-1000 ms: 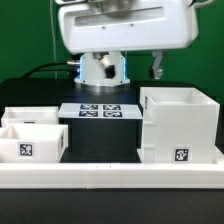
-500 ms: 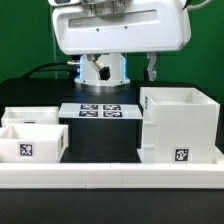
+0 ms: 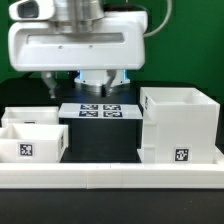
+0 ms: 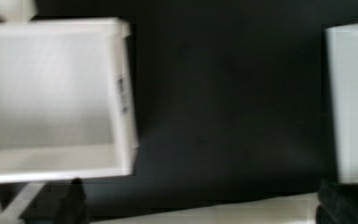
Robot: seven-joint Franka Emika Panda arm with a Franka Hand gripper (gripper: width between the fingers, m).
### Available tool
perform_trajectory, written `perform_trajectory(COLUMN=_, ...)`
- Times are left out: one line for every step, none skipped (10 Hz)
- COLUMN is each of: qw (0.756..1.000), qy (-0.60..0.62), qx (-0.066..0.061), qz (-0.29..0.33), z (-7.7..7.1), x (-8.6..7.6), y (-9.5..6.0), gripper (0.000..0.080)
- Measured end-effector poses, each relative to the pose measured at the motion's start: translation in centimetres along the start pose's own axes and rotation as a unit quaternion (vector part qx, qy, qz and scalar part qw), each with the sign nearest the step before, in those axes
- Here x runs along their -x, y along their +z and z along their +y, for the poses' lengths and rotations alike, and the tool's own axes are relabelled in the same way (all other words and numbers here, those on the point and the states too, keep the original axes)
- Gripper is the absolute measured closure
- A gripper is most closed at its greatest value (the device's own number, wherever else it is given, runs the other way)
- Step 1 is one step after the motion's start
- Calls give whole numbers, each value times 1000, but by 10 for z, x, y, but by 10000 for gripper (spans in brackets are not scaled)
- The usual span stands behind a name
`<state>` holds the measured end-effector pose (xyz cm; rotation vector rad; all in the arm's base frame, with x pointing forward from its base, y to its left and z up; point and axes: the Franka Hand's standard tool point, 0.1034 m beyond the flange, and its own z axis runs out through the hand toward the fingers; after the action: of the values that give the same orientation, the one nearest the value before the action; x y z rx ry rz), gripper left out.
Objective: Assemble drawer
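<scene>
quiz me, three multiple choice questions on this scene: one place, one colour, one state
1. In the exterior view, the drawer lies on which side of the marker board? A left B right C on top
2. The tall box is A black B white C red
3. The drawer is A inside the tall box B lifted in the air C resting apart from the box
Answers: 1 A, it is at the exterior view's left; 2 B, its walls are white; 3 C, dark table shows between them.
</scene>
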<state>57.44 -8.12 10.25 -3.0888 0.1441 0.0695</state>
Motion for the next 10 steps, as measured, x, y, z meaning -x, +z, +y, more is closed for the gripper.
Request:
perform_trajectory(qw=1000, qy=-4, qx=2, qz=0, z=7, x=0, y=6, gripper=150)
perform_trajectory(qw=1000, qy=-3, qx=1, qz=0, z=6, x=0, y=6, gripper=150)
perform_trajectory(qw=1000, qy=-4, qx=1, qz=0, z=5, x=0, y=7, gripper=150)
perform_trajectory(qw=1000, qy=-4, qx=1, qz=0, z=6, x=0, y=7, gripper=150)
perform_trajectory(qw=1000, qy=-4, qx=1, qz=0, z=6, x=0, y=7, gripper=150)
perform_trajectory(qw=1000, qy=-5, qx=4, qz=7, z=8, x=0, y=10, gripper=150)
perform_trajectory(qw=1000, qy=-1, qx=14, qz=26, z=15, x=9, y=23, gripper=150)
perform_trajectory(qw=999, qy=-2, qx=22, qz=36, z=20, x=21, y=38, gripper=150)
perform_trajectory(qw=999, qy=-4, qx=27, qz=40, z=25, x=27, y=48, gripper=150)
perform_trajectory(qw=999, qy=-5, qx=31, qz=43, z=29, x=27, y=55, gripper=150)
